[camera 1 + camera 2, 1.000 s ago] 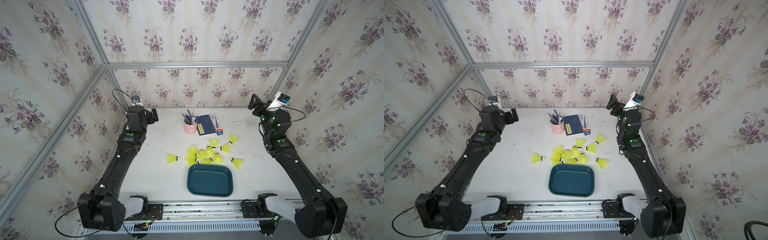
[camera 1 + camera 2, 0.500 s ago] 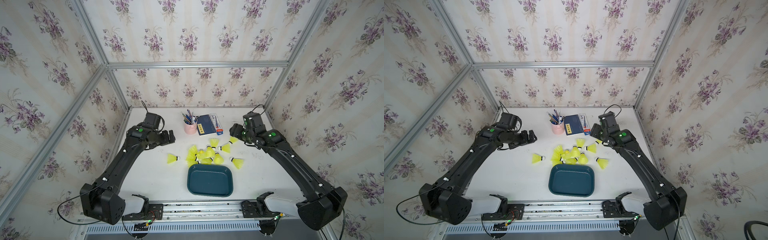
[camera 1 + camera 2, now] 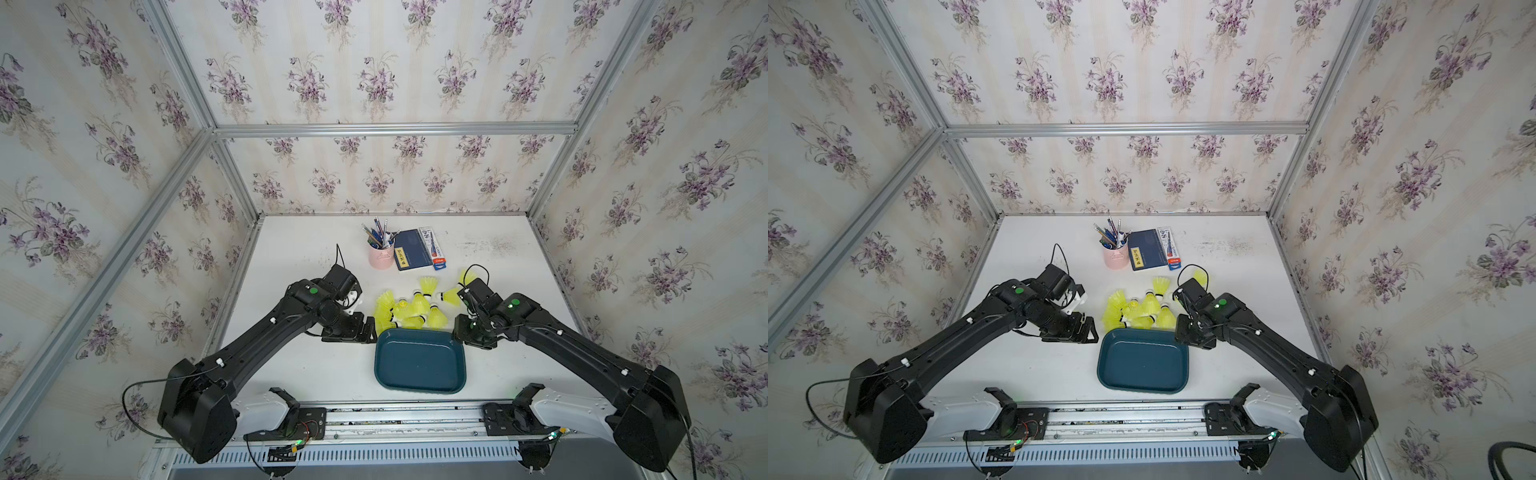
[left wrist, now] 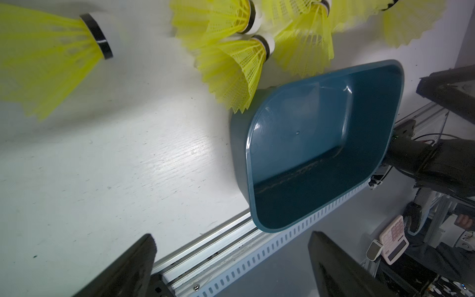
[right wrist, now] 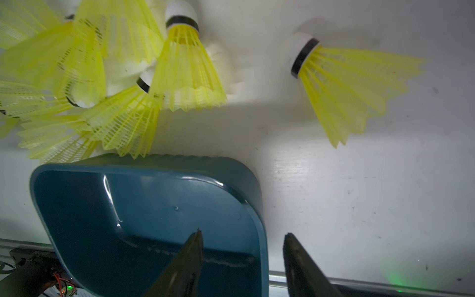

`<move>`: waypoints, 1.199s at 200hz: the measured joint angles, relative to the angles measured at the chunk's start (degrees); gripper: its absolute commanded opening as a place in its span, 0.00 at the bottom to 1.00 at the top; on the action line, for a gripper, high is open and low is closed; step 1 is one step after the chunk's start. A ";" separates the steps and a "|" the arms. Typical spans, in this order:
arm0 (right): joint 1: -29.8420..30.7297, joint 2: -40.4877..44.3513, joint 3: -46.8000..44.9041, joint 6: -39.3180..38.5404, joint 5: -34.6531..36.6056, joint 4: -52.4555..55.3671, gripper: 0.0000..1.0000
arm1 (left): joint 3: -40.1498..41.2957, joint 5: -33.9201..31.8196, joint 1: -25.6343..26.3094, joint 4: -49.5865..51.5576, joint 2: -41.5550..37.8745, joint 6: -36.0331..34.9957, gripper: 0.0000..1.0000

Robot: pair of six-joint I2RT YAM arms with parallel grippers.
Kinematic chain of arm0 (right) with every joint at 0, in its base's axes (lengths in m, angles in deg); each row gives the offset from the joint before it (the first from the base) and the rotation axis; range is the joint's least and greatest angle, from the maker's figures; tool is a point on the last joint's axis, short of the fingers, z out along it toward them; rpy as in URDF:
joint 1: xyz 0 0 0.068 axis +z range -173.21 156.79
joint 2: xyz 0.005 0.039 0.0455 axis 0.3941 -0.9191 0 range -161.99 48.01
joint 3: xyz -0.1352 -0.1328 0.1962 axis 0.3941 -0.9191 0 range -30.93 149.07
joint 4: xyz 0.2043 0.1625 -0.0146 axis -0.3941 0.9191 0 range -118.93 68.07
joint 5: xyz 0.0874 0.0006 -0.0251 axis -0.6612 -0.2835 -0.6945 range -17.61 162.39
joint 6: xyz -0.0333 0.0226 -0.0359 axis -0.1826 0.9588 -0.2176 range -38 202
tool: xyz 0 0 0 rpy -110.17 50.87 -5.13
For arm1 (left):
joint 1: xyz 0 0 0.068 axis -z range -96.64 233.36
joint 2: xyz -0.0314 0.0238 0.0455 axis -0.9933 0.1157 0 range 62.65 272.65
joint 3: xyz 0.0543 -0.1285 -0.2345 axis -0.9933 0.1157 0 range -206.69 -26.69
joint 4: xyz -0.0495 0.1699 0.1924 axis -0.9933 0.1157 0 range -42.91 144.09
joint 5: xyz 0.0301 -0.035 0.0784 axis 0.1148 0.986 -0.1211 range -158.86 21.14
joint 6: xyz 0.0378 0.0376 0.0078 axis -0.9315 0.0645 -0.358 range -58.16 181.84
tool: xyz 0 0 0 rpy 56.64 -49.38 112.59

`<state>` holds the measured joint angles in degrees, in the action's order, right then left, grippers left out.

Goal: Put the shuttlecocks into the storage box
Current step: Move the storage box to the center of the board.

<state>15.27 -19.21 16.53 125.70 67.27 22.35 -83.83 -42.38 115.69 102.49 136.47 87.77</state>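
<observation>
The storage box (image 3: 419,361) (image 3: 1144,359) is an empty dark teal tray near the table's front edge. Several neon yellow shuttlecocks (image 3: 409,307) (image 3: 1142,309) lie heaped just behind it, some touching its far rim. My left gripper (image 3: 368,330) (image 4: 231,239) hovers at the box's far left corner, open wide and empty. My right gripper (image 3: 467,336) (image 5: 243,235) is at the far right corner. Its jaws are open and straddle the box wall (image 5: 259,231), one finger inside and one outside. A lone shuttlecock (image 5: 341,84) lies apart on the right, and another (image 4: 51,51) on the left.
A pink pen cup (image 3: 381,257) and a blue book (image 3: 411,251) stand at the back behind the heap. An aluminium rail (image 3: 395,409) runs along the table's front edge, right by the box. Patterned walls close in three sides.
Both arms came down from the back corners to the box's two far corners. The right jaws narrowed around the box wall. The left jaws stayed wide.
</observation>
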 measured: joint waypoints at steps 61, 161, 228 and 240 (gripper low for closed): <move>1.57 0.92 -4.76 2.60 -1.57 -1.60 0.39 | 2.43 2.16 2.25 -4.31 1.95 0.63 0.92; 2.05 -6.86 -2.99 2.80 -0.31 -5.55 0.11 | 4.52 0.37 2.54 -8.61 5.03 2.64 0.87; 2.01 -14.38 3.37 2.97 2.93 -6.80 0.03 | 3.23 -3.26 2.21 -8.37 4.57 3.21 0.87; 2.03 -16.24 4.81 2.73 3.41 -7.19 0.03 | 3.13 -3.80 1.90 -8.31 4.39 3.21 0.86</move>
<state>17.30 -35.45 21.34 128.44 70.68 15.16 -80.71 -46.18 117.60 94.18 140.86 90.98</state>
